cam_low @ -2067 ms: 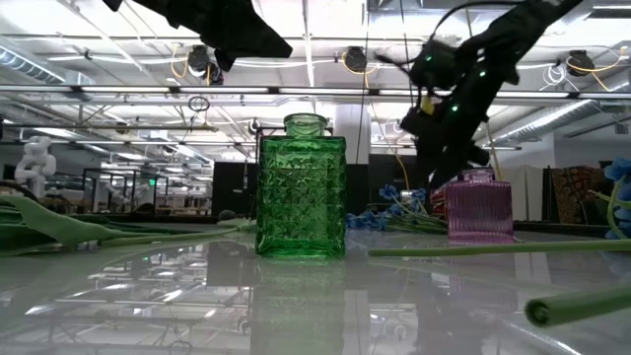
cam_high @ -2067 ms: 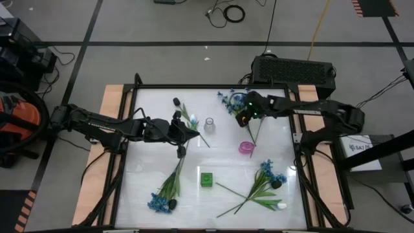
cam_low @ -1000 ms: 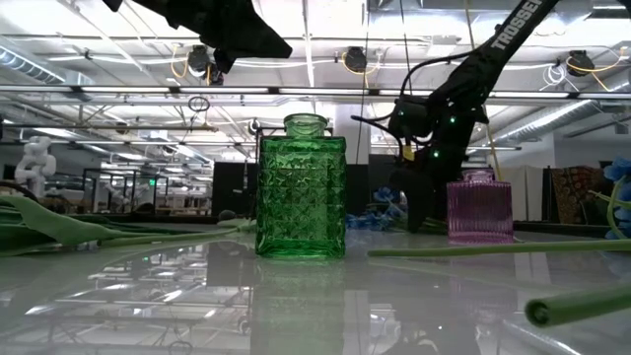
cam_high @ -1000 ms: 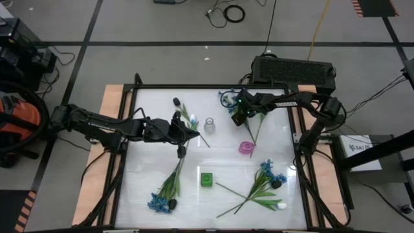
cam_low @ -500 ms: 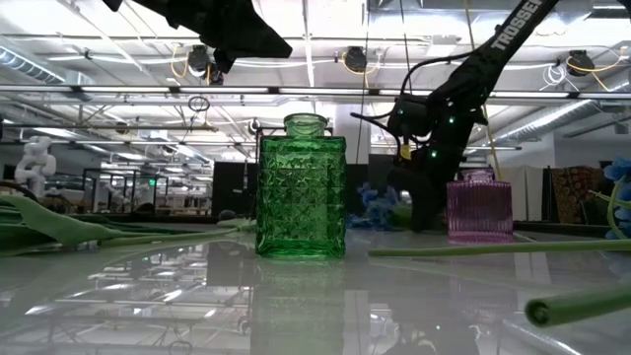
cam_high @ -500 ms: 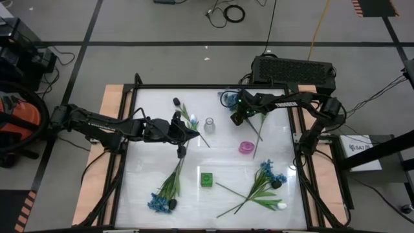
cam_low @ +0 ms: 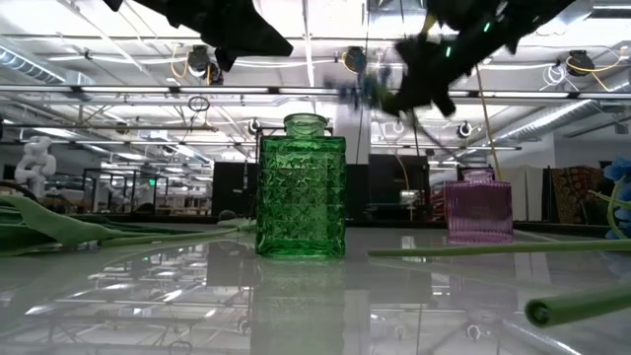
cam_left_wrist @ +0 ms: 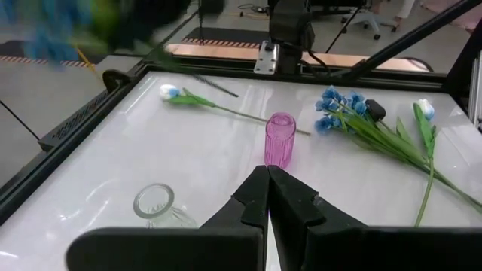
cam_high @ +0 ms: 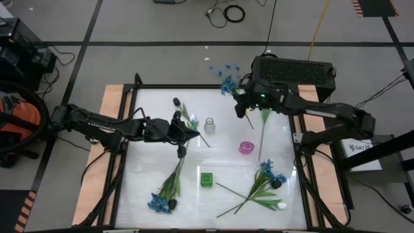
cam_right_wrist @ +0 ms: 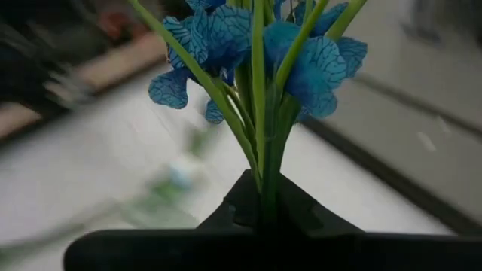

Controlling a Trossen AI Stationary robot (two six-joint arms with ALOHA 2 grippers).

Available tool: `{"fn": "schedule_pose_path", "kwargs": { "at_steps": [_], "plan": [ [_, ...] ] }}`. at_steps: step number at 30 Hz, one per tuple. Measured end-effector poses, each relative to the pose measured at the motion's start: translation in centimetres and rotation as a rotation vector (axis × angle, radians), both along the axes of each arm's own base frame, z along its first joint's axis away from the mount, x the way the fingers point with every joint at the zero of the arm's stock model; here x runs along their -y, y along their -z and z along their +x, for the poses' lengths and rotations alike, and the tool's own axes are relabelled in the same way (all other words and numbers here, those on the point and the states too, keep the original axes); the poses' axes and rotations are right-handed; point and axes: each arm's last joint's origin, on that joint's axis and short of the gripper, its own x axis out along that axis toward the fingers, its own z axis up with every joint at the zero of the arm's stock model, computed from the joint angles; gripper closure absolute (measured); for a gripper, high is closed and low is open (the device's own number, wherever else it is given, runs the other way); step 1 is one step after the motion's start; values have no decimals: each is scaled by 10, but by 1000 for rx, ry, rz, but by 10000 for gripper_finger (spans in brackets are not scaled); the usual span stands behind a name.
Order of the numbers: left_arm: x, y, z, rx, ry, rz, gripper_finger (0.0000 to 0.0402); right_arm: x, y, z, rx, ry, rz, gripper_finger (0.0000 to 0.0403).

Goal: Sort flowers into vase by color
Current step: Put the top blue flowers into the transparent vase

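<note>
My right gripper (cam_high: 241,96) is shut on a bunch of blue flowers (cam_high: 227,83), raised above the table's far edge; the blossoms (cam_right_wrist: 248,45) stick out past its fingertips (cam_right_wrist: 263,184). My left gripper (cam_left_wrist: 267,173) hovers shut and empty over the table's left middle (cam_high: 194,133), beside a clear glass vase (cam_high: 209,124). A pink vase (cam_high: 246,147) and a green vase (cam_high: 206,179) stand upright on the table. More flowers lie flat: a blue bunch (cam_high: 163,196) near left, another blue bunch with tulips (cam_high: 266,178) near right, and tulips (cam_high: 184,113) far left. My right gripper pinches the bunch's green stems (cam_right_wrist: 265,169) between its two fingers, just below the blue blossoms. The fingers point slanting toward the far left corner, with the blossoms beyond them. The long stem and leaves (cam_high: 263,133) trail back from the hold toward the near edge.
A black box (cam_high: 294,70) sits beyond the far edge, close to the raised bunch. The table's dark frame (cam_high: 132,87) rims the white top. In the low view the green vase (cam_low: 301,187) stands nearest, the pink vase (cam_low: 478,207) behind it.
My right gripper has taken hold of the blue bunch that lay at the far right of the table, then risen quickly and swung toward the far edge, tipping from steeply down to a slant. The bunch has come up off the table with it.
</note>
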Motion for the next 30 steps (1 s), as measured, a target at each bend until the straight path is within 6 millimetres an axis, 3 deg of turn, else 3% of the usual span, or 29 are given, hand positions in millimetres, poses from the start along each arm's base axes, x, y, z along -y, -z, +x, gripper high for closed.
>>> {"fn": "schedule_pose_path", "kwargs": {
  "at_steps": [5, 12, 15, 21, 25, 30],
  "plan": [
    [0, -3, 1, 29, -1, -4, 388, -36, -38, -12, 194, -124, -93, 395],
    [0, -6, 2, 67, -1, -8, 388, -84, -49, -13, 257, -269, -119, 395],
    [0, -8, 3, 89, -1, -11, 388, -103, -41, -6, 344, -296, -149, 395],
    [5, -11, 5, 130, 92, -68, 388, -128, -3, 5, 545, -376, -145, 395],
    [12, -9, 12, 166, 186, -92, 367, -132, 17, 9, 593, -385, -122, 395],
    [13, -4, 27, 255, 197, -97, 322, -133, 18, 13, 633, -380, -126, 394]
  ]
}}
